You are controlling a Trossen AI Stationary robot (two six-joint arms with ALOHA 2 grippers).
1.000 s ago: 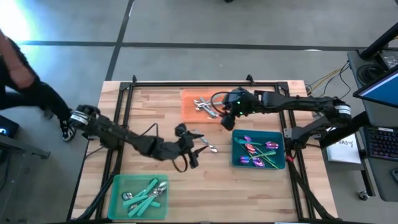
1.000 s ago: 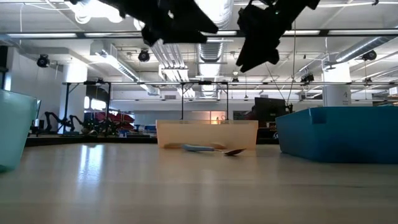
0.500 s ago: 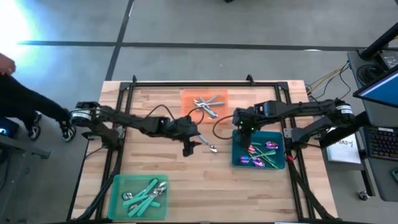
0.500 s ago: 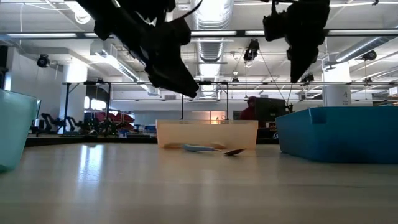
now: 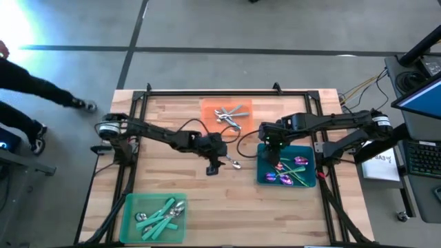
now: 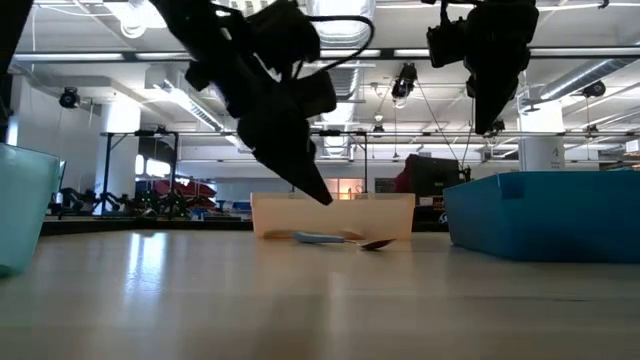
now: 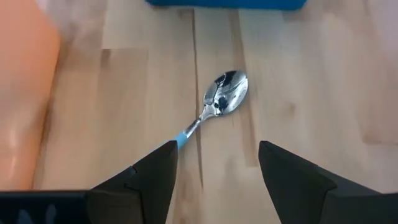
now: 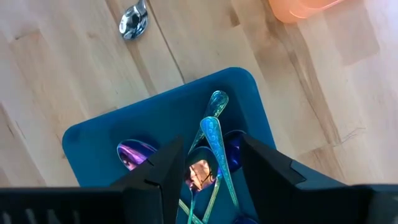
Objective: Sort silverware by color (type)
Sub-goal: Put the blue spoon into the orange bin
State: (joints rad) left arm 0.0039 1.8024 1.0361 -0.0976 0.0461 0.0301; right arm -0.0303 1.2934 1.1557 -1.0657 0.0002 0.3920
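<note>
Spoon on bare wood, shiny bowl, teal handle; left hand wide above it

We see a pale, striped wooden table, a flat orange tray, a deep teal-blue tray of iridescent purple-pink spoons, a green tray, and a shiny silver spoon with a light-blue handle.

A lone spoon lies on the table just ahead of the left gripper, between its spread fingers. The right gripper hangs over the near tray, with utensils lying in it directly below.
</note>
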